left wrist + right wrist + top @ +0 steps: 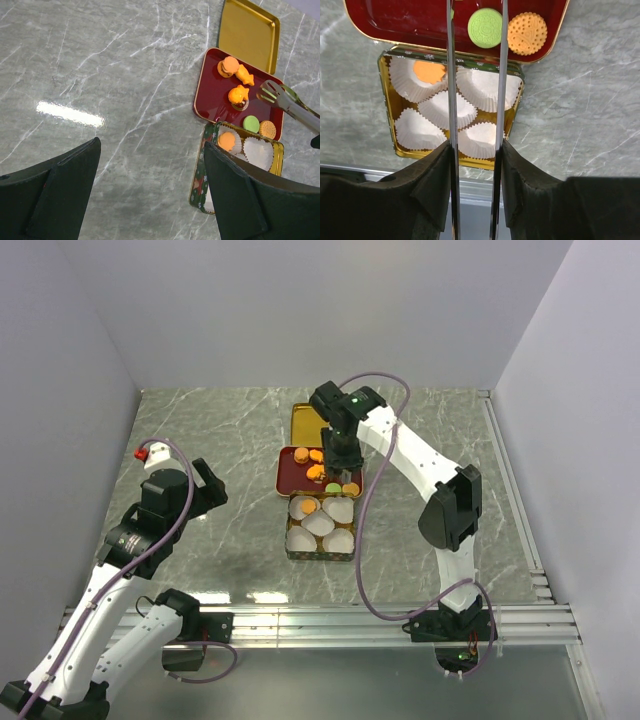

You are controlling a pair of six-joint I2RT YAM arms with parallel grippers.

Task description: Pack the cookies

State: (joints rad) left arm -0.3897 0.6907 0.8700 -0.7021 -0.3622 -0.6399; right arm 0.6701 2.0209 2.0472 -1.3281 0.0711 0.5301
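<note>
Tongs [290, 105] above tray [212, 95]; marble [100, 65] free leftward

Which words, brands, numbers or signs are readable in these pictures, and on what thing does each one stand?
None is readable.
The green cookie has a raised pattern, too small to tell whether it holds letters.
The tin wall carries white flakes and red and white figures on green, no words.
The red tray, gold lid, paper cups and tongs are plain.
</note>
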